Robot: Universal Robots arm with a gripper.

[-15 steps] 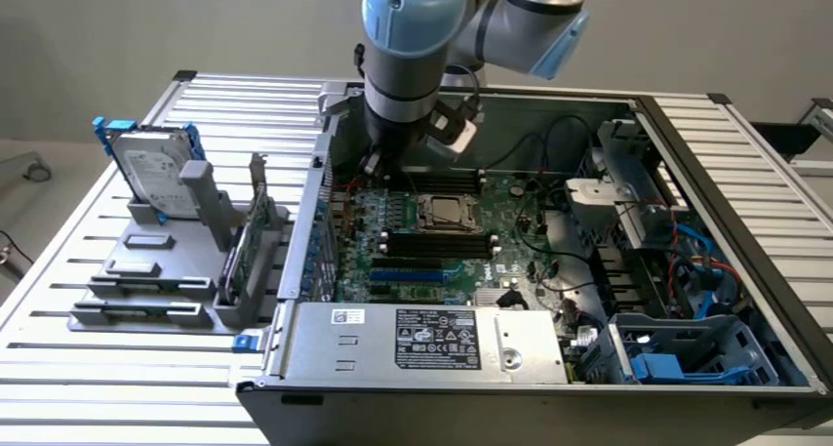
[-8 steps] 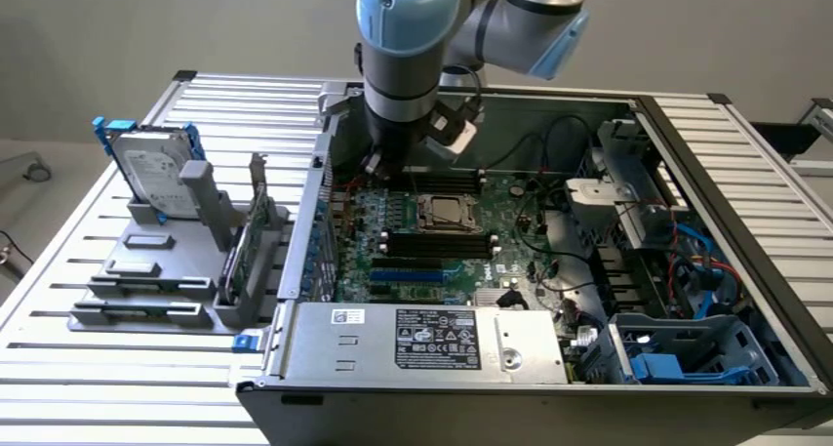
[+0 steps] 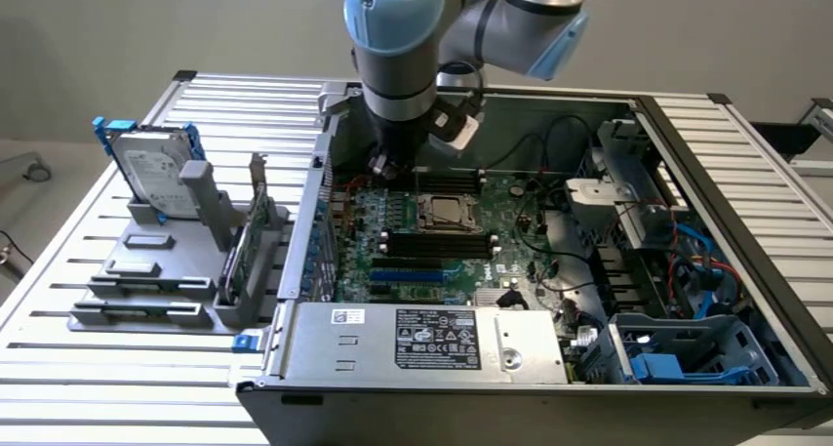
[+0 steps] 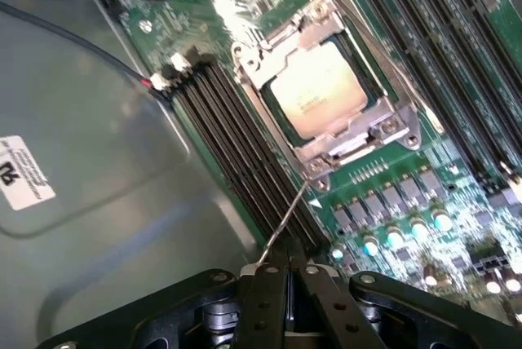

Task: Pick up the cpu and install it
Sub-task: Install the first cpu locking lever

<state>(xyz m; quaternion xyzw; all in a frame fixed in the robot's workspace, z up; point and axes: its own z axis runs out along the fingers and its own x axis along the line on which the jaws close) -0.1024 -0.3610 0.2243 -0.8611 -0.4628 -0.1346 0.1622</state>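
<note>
The wrist view puts the black two-finger gripper (image 4: pixel 285 271) nearest, its fingers clenched together with nothing between them. A thin metal rod (image 4: pixel 289 218) runs from just beside the fingertips toward the socket; whether they touch cannot be told. Beyond it, the small square silver-grey cpu (image 4: pixel 318 92) lies flat inside the hinged metal socket frame (image 4: pixel 383 133), between rows of black memory slots (image 4: pixel 236 145).

The exterior view adds the following:
- a grey power supply box (image 3: pixel 430 339) at the near edge of the open dark computer case (image 3: pixel 729 261)
- the green motherboard (image 3: pixel 390 217)
- the grey-and-blue arm (image 3: pixel 397 46) standing over it
- a silver hard drive with blue bracket (image 3: pixel 147 173), upright in a grey rack (image 3: pixel 143 280) at the exterior view's left

The case rests on a slatted aluminium table (image 3: pixel 78 368). A plain grey wall (image 3: pixel 131 26) stands behind.
</note>
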